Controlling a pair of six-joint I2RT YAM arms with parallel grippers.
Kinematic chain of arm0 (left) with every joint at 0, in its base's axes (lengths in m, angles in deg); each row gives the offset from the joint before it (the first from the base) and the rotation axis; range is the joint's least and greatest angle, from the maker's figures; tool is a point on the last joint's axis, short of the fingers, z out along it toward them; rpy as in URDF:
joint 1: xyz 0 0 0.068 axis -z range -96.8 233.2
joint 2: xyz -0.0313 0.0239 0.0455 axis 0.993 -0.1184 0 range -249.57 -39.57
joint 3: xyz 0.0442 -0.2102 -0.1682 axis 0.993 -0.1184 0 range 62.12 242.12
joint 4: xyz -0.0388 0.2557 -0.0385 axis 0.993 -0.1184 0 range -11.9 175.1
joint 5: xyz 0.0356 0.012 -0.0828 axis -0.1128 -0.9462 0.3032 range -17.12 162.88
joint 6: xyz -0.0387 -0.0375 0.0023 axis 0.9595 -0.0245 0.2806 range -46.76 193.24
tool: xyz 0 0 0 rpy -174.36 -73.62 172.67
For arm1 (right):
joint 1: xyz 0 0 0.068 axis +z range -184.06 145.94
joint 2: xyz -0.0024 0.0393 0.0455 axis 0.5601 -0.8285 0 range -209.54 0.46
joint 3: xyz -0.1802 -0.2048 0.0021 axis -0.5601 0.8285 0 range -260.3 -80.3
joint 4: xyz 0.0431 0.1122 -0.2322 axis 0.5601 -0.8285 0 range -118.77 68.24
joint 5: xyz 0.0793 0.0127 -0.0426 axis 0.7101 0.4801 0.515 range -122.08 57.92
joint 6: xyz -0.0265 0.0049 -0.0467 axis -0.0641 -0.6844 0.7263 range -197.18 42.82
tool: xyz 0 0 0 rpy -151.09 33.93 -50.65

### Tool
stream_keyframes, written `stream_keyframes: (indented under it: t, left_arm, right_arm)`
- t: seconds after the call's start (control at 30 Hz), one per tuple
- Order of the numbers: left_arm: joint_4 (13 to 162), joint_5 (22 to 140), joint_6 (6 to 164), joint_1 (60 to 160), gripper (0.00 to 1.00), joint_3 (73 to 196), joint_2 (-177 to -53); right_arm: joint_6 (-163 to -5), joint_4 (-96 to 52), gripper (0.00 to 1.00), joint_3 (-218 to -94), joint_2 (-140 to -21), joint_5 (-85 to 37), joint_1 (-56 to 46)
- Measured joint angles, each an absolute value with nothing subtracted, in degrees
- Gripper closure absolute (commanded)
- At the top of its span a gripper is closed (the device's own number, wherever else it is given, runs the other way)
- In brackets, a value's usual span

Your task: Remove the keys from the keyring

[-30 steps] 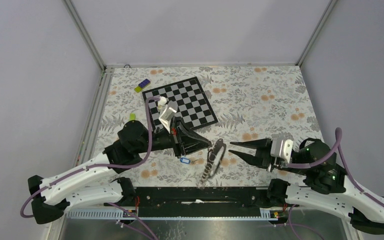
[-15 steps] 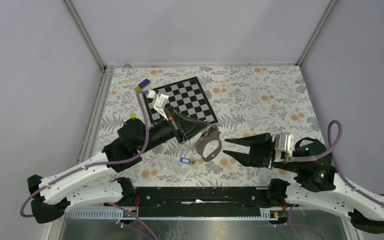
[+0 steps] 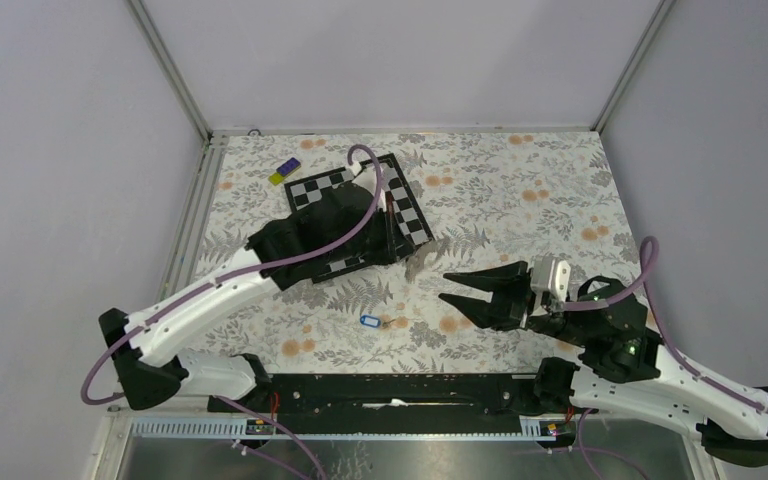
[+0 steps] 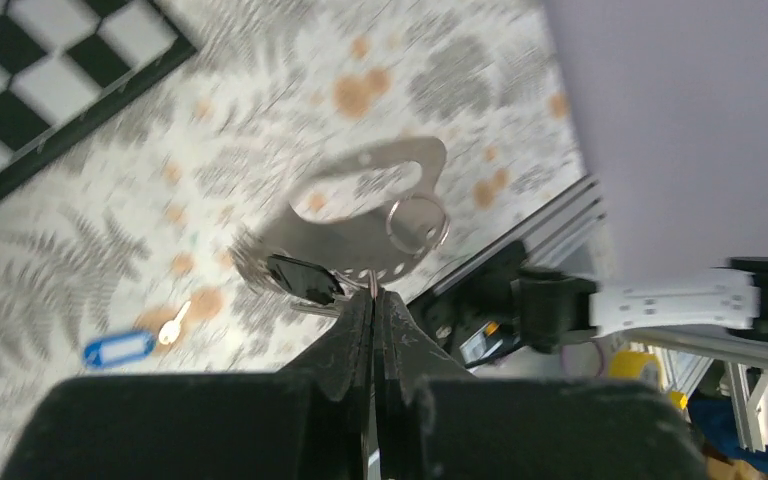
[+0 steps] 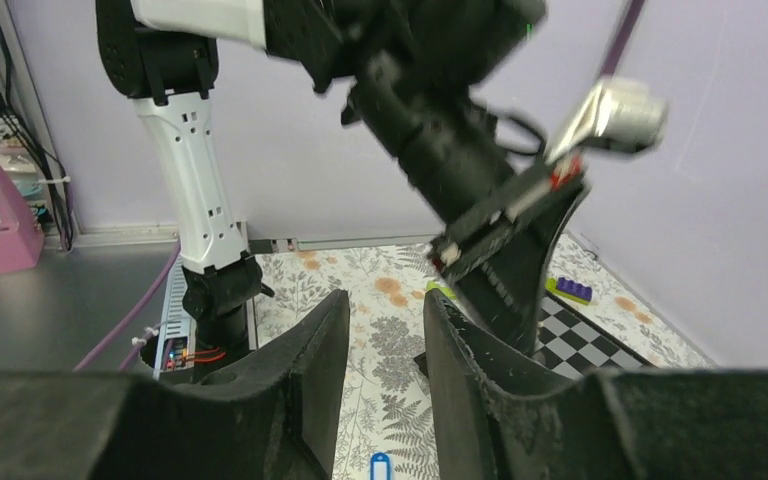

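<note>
**Bunch lifted by the left arm; pulling a key off falls to the right arm**

The left gripper (image 4: 374,297), jaws pressed together, pinches what looks like the wire of the thin metal keyring (image 4: 418,222). A dark-headed key (image 4: 300,278) and a blurred flat silvery piece (image 4: 360,215) dangle from it, above the blue plastic tag (image 4: 118,349) on the floral tablecloth (image 3: 520,190). The right gripper (image 3: 444,285) hovers nearby, jaws apart — best to grasp one key's head and work it round the coil.

chessboard (image 3: 412,212): black-white checks | table (image 3: 520,190): grey ferns, orange blooms | keyring tag (image 3: 368,321): blue
</note>
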State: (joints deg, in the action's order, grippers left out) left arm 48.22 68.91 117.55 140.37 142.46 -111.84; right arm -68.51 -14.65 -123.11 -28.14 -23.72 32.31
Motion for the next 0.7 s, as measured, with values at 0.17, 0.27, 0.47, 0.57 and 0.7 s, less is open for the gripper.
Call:
stream_keyframes:
  t: [0.17, 0.27, 0.47, 0.57, 0.7]
  left_arm:
    - [45.95, 78.24, 120.05, 133.57, 1.00, 132.38, -112.50]
    - [49.29, 85.32, 122.41, 131.69, 1.00, 126.31, -112.30]
    - [60.15, 98.90, 127.83, 130.51, 1.00, 117.67, -112.33]
    - [65.38, 102.44, 129.38, 130.56, 1.00, 116.88, -112.33]
    - [74.42, 104.64, 131.91, 130.53, 1.00, 115.31, -112.26]
  right_arm:
    - [-69.39, -15.66, 0.61, -123.11, -25.38, -26.65, 32.31]
    - [-69.85, -16.49, 0.61, -123.11, -23.61, -28.05, 32.31]
    - [-70.17, -19.00, 0.61, -123.20, -21.62, -30.36, 32.31]
    - [-70.15, -20.11, 0.61, -123.20, -21.05, -31.78, 32.31]
    - [-70.15, -20.22, 0.61, -123.20, -20.44, -33.16, 32.31]
